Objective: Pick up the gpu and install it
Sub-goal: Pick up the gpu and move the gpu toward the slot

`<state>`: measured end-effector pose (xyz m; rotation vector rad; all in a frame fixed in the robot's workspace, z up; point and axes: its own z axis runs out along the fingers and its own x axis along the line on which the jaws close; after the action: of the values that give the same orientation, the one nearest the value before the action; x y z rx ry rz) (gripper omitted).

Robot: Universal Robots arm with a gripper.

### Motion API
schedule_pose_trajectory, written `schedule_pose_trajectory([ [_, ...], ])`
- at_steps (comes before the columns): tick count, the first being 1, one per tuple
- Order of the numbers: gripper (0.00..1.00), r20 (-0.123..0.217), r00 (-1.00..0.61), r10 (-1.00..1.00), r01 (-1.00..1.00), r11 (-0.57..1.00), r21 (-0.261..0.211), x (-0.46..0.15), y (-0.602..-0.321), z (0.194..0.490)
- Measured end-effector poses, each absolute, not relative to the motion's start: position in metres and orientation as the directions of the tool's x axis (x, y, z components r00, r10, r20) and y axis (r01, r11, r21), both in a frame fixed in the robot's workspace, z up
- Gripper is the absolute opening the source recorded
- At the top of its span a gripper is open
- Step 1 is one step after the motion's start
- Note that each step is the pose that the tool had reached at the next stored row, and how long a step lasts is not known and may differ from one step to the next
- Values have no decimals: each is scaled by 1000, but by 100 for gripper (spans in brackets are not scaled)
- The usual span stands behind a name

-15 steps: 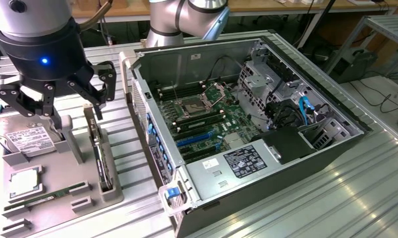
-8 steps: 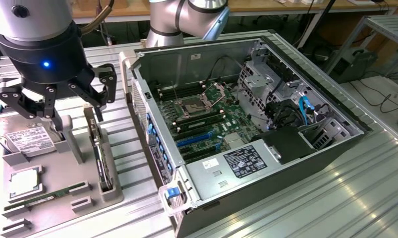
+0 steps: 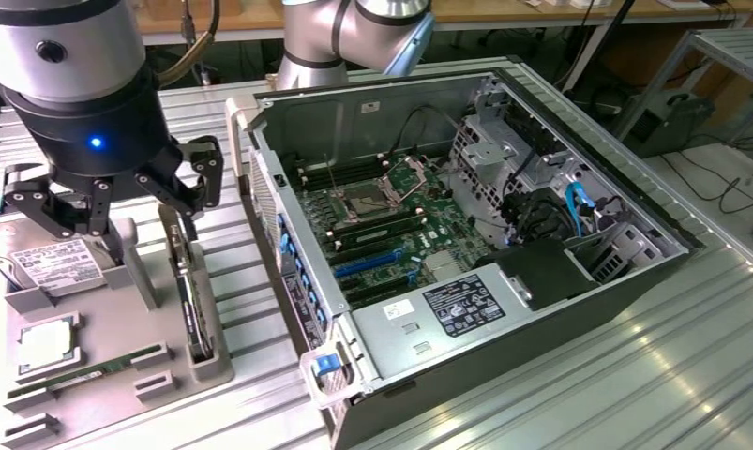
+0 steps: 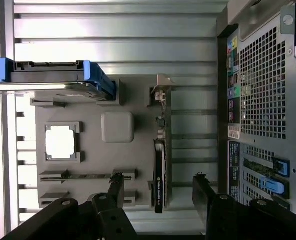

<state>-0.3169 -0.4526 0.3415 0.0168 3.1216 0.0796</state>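
Beneath the wide-open pincer, the gpu stands on edge in a grey holder — untouched.

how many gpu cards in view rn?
1. The thin dark green gpu with a pale metal bracket stands on edge in the grey holder tray, with the open black gripper above it. More could be hidden inside the open computer case.
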Motion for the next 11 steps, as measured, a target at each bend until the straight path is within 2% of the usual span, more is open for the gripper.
schedule_pose_trajectory([
  [11, 66, -16, -1000, 11, 10, 999, 51, -316, -453, 320],
])
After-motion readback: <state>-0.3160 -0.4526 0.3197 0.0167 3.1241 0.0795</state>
